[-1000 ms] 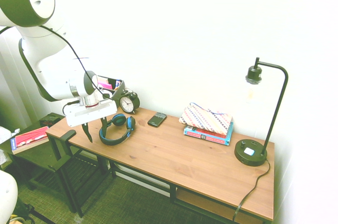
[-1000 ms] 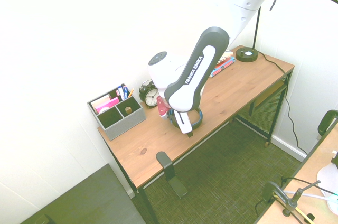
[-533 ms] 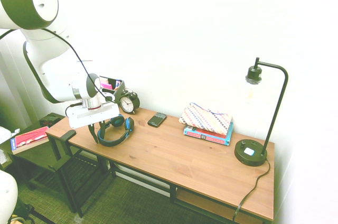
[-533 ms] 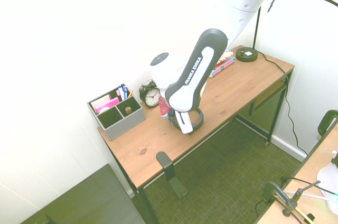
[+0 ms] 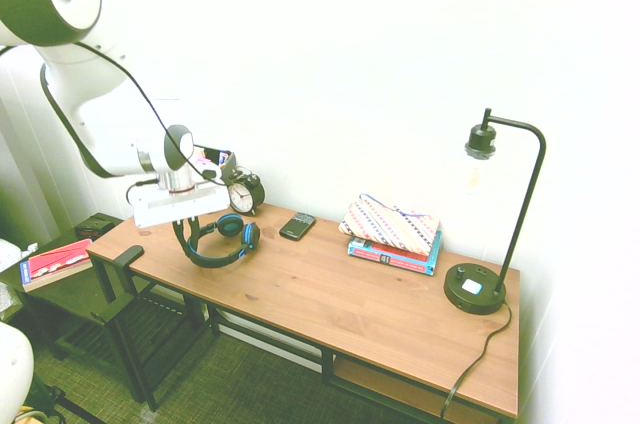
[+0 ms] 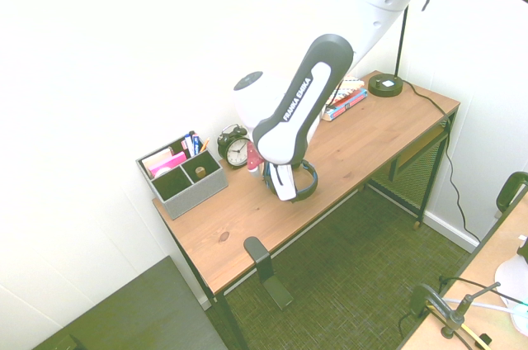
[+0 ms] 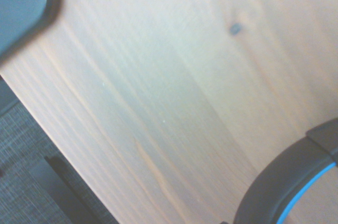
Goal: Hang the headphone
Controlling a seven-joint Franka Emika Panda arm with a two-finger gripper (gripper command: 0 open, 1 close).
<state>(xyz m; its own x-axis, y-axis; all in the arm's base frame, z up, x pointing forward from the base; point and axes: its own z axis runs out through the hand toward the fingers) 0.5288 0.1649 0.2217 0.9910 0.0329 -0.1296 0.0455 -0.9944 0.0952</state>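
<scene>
White rounded arm [image 6: 290,119] with dark grey joint bands and caps; "FRANKA EMIKA" lettered in black along one link; thin black cable looped alongside.

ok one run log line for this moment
phase: lift | gripper: shut on headphone headband | ear cups: near desk | hook: bare

Headphone [image 5: 222,241] black, blue edging; desk [image 5: 330,294] brown wood grain; cloth [image 5: 390,224] striped pink-white; lamp [image 5: 490,214] black.
</scene>
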